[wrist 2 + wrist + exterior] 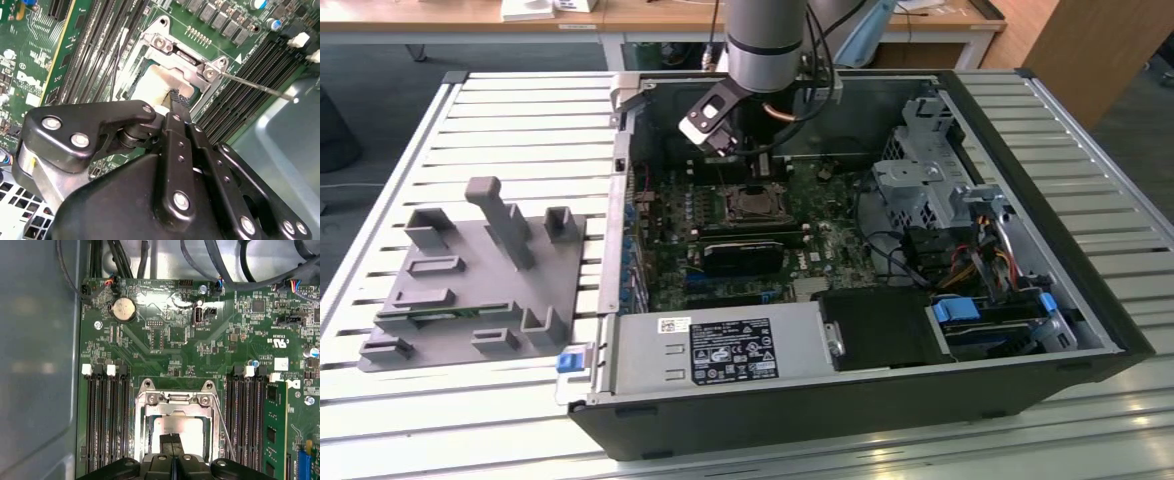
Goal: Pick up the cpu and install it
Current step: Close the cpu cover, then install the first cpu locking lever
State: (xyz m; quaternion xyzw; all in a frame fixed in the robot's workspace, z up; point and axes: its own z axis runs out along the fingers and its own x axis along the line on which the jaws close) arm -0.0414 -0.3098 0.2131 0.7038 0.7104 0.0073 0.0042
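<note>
Hanging straight over the socket (150,400), the hand (172,446) has its fingers pressed together and grips nothing I can see. The cpu (192,427) lies flat inside the socket frame, directly under the fingertips; whether they touch it I cannot tell. Being square, it has no long axis, and its edges run with the frame. White print marks the board (165,347), and a white label (734,352) sits on the power supply (640,360).
</note>
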